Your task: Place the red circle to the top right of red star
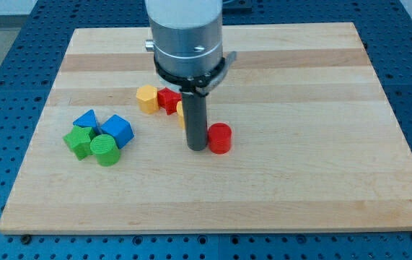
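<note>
The red circle [220, 138] is a short red cylinder standing near the middle of the wooden board [299, 87]. My tip [196, 148] rests on the board right against the circle's left side. The red star [168, 100] lies up and to the left of the circle, just left of my rod. A yellow hexagon block [146, 98] touches the star's left side. Another yellow block [181, 113] peeks out behind the rod, just right of the star; its shape is hidden.
A cluster sits at the view's left: a blue triangle [85, 119], a blue cube [117, 130], a green star [80, 141] and a green cylinder [104, 149]. The arm's grey body [187, 36] hangs over the board's top middle.
</note>
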`<control>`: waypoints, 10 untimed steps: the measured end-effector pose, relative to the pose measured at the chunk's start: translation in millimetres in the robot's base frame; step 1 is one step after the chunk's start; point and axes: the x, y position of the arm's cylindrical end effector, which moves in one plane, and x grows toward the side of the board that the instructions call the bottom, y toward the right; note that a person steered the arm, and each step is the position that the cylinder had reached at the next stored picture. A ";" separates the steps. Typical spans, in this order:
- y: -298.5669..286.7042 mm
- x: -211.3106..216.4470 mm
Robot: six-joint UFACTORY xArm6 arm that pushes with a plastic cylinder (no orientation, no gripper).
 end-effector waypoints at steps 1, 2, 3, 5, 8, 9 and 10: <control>-0.5 9.1; -0.4 16.7; 14.2 13.4; 71.7 9.5; 73.3 -98.1; 73.3 -131.1; 73.3 -136.9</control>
